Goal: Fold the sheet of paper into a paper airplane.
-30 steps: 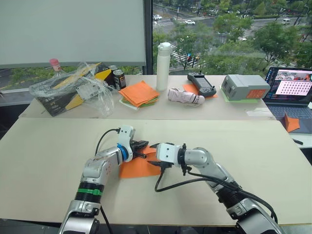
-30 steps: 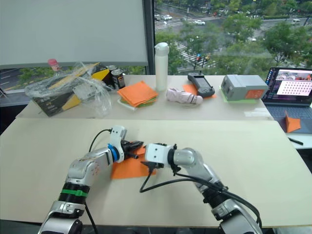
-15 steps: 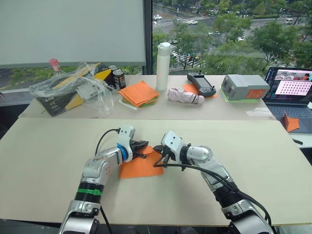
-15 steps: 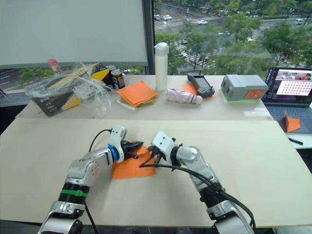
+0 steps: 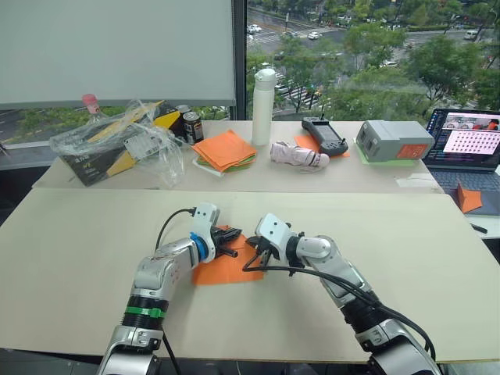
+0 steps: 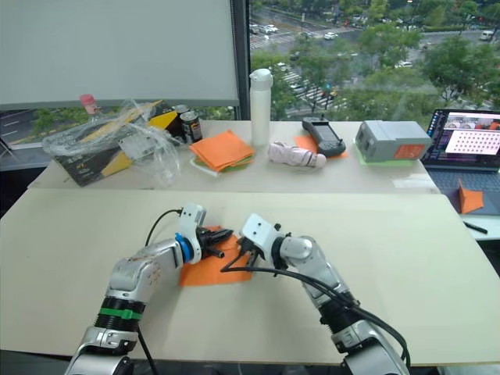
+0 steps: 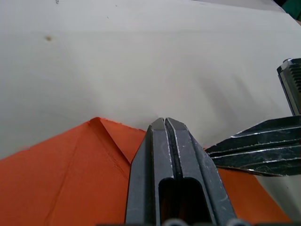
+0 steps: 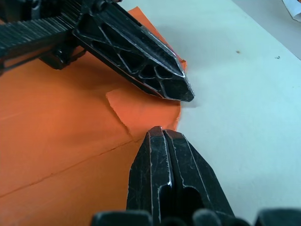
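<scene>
I see the sheet of paper [image 5: 226, 267] lying flat on the near counter [image 5: 78, 258], between my two arms. One corner of it is turned over into a small folded flap [image 8: 141, 109], and faint crease lines run across the orange surface.

My left gripper [image 7: 164, 123] has its fingers pressed together, with nothing between them, the tips resting on the paper just behind that folded corner. My right gripper [image 8: 162, 133] is likewise closed on nothing, its tips set down at the paper's edge right beside the flap. The two grippers come in from opposite sides and their tips sit very near each other, close to touching, though I cannot tell whether they do.

On the far counter [image 5: 234, 181] there is a cardboard box [image 5: 98, 160] wrapped in crumpled clear plastic; I cannot make out its contents through the film. A pink-capped bottle [image 5: 91, 103] shows behind it and a dark can [image 5: 191, 127] stands next to it. A stack of orange and green sheets [image 5: 225, 150] lies beside a tall white bottle [image 5: 263, 106], its cap on. Further right I see a pale bundle [image 5: 298, 155], a black handheld controller [image 5: 323, 134] and a grey box [image 5: 393, 140]. An open laptop [image 5: 467, 148] stands at the right edge.
</scene>
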Tool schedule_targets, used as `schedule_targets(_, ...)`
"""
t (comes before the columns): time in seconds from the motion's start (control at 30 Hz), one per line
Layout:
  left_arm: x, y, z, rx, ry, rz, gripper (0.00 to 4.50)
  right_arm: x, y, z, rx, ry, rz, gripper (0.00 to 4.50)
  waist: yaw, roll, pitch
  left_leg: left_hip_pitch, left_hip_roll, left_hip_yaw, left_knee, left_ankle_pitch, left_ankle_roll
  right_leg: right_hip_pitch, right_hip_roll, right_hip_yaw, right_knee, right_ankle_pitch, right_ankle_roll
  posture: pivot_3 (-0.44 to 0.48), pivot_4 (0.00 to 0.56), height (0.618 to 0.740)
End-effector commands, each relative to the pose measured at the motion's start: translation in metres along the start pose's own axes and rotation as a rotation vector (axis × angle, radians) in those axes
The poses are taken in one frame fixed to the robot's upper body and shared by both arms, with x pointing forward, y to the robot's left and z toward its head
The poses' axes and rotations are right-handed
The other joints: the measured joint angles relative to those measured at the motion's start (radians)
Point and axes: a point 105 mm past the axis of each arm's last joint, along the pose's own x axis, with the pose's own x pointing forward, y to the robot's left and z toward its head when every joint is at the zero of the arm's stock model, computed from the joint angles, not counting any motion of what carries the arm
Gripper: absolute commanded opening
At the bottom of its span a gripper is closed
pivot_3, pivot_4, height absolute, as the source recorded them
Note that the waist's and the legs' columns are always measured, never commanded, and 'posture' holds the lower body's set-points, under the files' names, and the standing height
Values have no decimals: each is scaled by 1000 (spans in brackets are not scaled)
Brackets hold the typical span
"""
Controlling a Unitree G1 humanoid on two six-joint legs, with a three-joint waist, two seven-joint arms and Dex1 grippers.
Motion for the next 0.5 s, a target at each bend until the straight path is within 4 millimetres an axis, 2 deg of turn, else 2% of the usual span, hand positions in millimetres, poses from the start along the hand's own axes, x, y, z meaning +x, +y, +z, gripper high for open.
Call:
schedule_targets(0.03,-1,-9,10,17,-35,-25,0,-4,8,-24,18,94,26,10,4,0,0,0,0,0,0,0,0,0,0,0,0,0,0,0,150,740)
schedule_targets(0.23,2,-18,10,8,-38,-50,0,-4,10,-23,16,91,29,10,10,0,0,0,0,0,0,0,0,0,0,0,0,0,0,0,150,740)
schedule_targets(0.5,3,-23,-3,1,-2,-65,0,-4,7,-22,16,92,15,10,10,0,0,0,0,0,0,0,0,0,0,0,0,0,0,0,150,740)
